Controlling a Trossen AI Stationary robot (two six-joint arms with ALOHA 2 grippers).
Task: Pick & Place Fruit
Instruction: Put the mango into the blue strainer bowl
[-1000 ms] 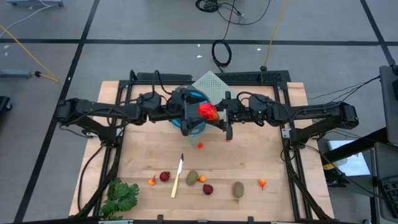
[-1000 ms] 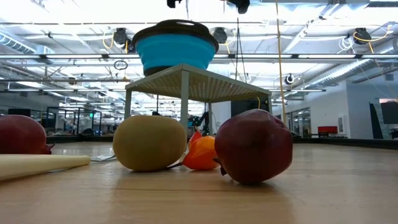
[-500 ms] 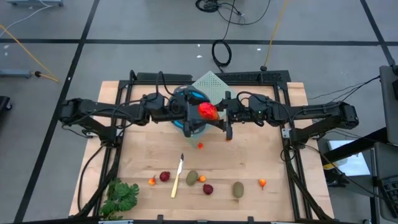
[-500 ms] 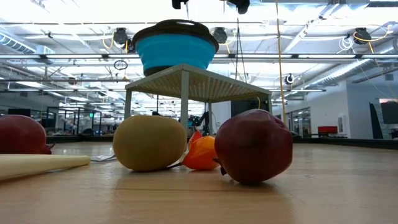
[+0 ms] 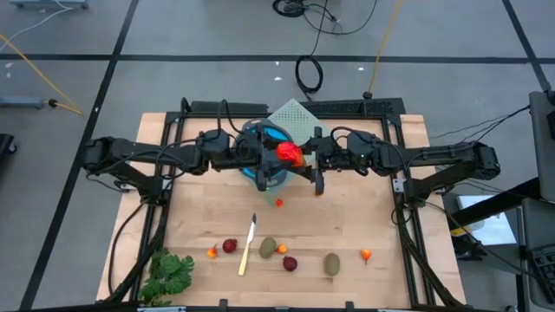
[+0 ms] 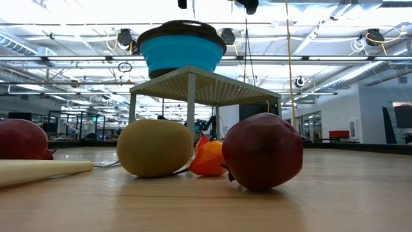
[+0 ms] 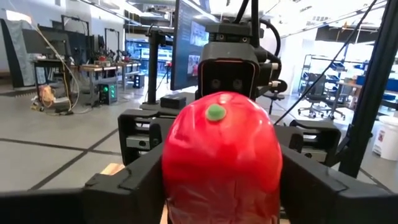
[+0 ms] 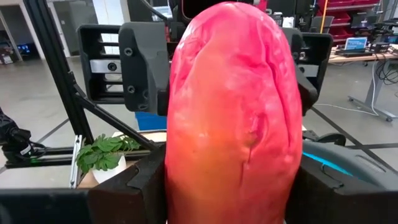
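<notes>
Over the last second we see our left pincer (image 5: 271, 159) slide a little toward the right pincer (image 5: 299, 161), until it meets the orange-red oblong fruit (image 5: 289, 154) held there above the blue bowl (image 5: 270, 139). In the low view its tip shifts slightly along the top edge.

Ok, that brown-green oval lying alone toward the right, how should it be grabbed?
Come straight down and pinch the brown-green oval across its narrow middle: it lies flat, with bare table along both long sides. Left tool and right tool both hold the orange-red oblong.
</notes>
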